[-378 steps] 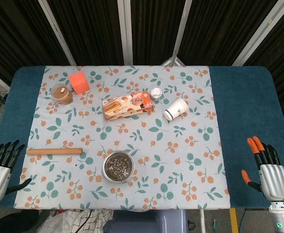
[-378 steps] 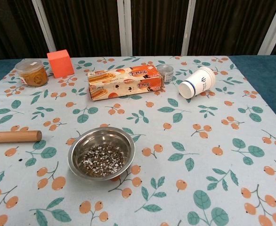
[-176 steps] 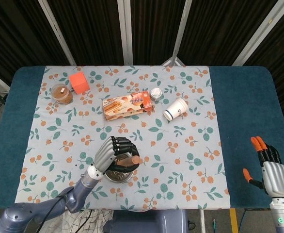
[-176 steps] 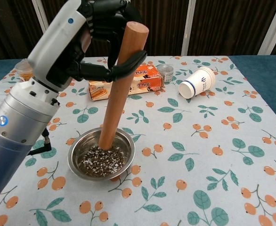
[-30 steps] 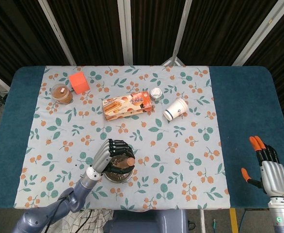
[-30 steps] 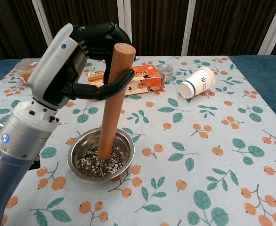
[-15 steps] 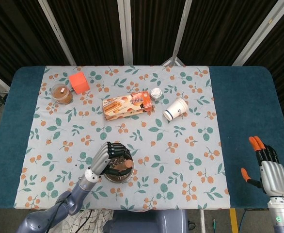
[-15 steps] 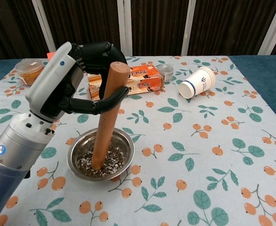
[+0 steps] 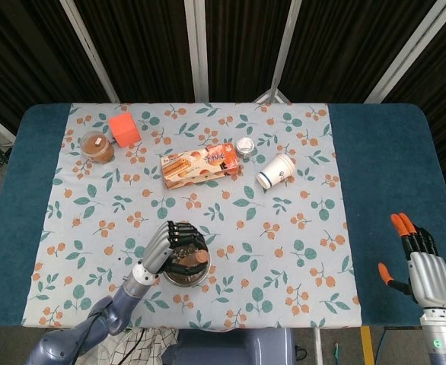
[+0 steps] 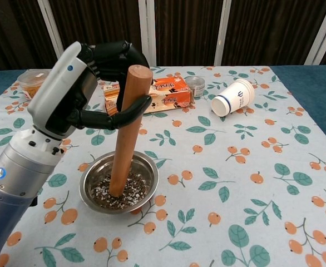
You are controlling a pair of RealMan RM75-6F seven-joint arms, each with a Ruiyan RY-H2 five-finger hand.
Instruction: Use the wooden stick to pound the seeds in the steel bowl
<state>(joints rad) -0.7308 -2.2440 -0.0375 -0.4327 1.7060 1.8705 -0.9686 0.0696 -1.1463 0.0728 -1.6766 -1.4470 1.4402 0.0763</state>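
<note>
Wooden stick (image 10: 125, 131) is a plain round dowel, light brown, standing near upright w/ slight tilt, lower end down in the seeds (image 10: 128, 190) inside the steel bowl (image 10: 147, 172). Bowl sits near front edge of the floral cloth (image 9: 307, 228), left of centre; seeds look dark w/ pale bits, spread over the bowl bottom. Left hand (image 10: 96, 83) wrapped around the stick's upper part, fingers curled round it, thumb across the front. Right hand (image 9: 421, 262) off at the table's right edge, fingers spread, holding nothing. Behind the bowl: biscuit box (image 10: 157, 94), small tin (image 10: 195, 85), paper cup (image 10: 233, 97) on its side, orange cube (image 9: 124, 128), jar (image 9: 97, 146) far left. Left arm blocks the cube in chest view.
</note>
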